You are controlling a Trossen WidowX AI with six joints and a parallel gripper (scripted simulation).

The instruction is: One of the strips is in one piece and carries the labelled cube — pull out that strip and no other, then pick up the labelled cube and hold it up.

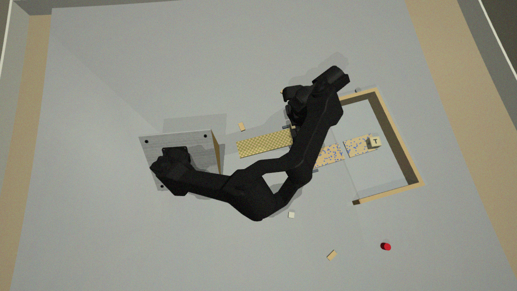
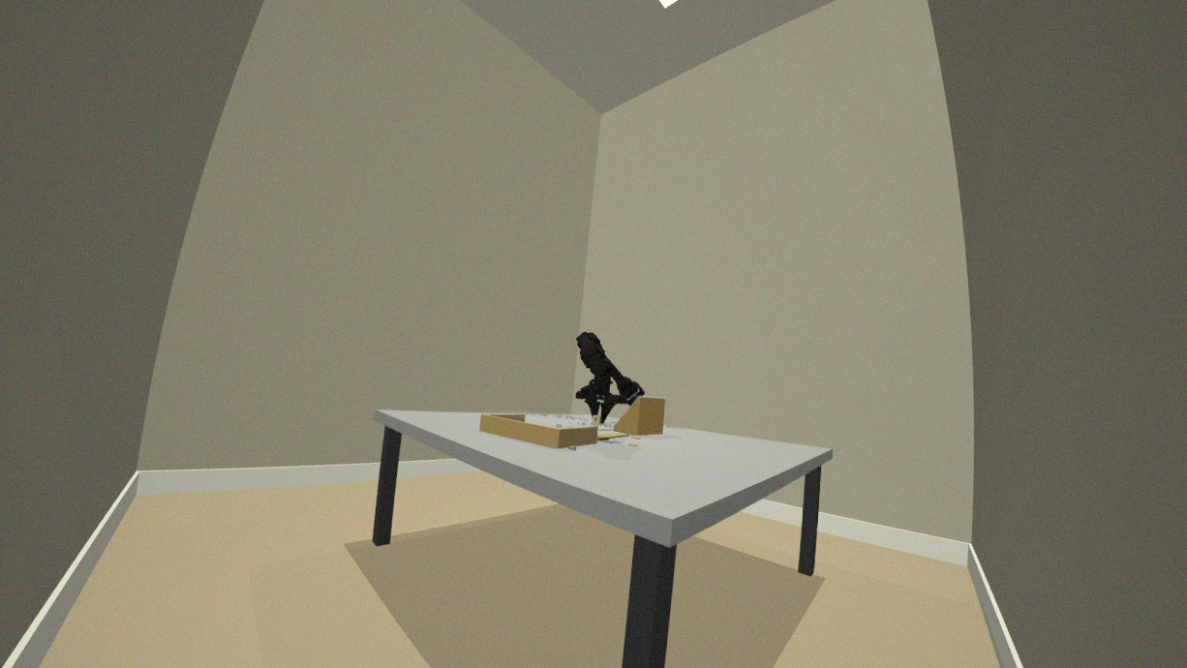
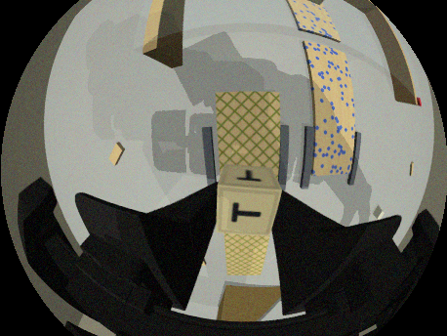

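Observation:
My gripper [image 3: 246,190] [image 2: 597,418] is shut on a beige cube marked T [image 3: 248,210], held above the yellow cross-hatched strip [image 1: 263,144] [image 3: 248,124]. That strip is in one piece and lies between two dark rails. In the top view the arm hides most of the held cube. A blue-dotted strip is in two parts with a gap: a near part [image 1: 329,154] [image 3: 334,105] and a far part [image 1: 355,146] [image 3: 316,21]. A second T cube [image 1: 375,141] sits on the far part.
A three-sided wooden frame [image 1: 390,193] [image 2: 523,430] surrounds the blue-dotted far part. Dark rails [image 3: 209,153] [image 3: 306,156] stand beside both strips. A large block [image 1: 195,140] [image 2: 652,416] is under the arm's base. Around lie a red cylinder [image 1: 386,246], a white cube [image 1: 291,215] and small tan blocks [image 1: 241,126] [image 1: 331,255].

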